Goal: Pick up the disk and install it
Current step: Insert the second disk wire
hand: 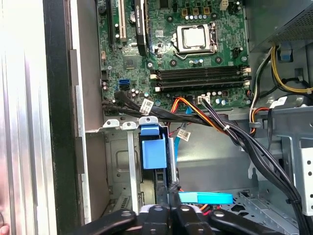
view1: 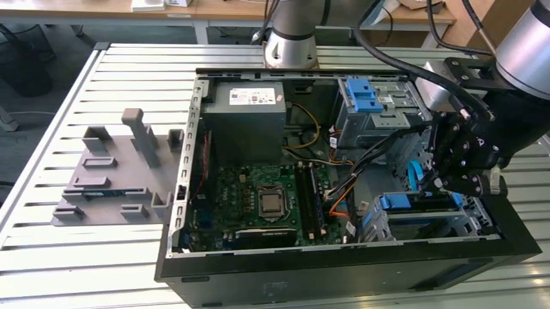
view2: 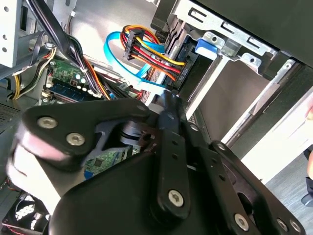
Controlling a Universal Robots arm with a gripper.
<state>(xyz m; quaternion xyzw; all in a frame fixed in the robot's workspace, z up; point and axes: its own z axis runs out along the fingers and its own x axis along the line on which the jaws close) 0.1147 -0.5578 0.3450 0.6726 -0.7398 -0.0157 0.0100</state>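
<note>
Place: a robotics lab or workshop.
Work surface: a ribbed grey metal table [view1: 51, 116].
On it: an opened black desktop computer case [view1: 344, 270] and a grey plastic fixture block [view1: 116, 177].
Background: wooden desks [view1: 215, 9] with cables.

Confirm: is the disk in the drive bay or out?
In, at least partly: in the first wrist view the blue-framed disk stands between the drive bay walls, by the hand. Fully seated: cannot tell.
</note>
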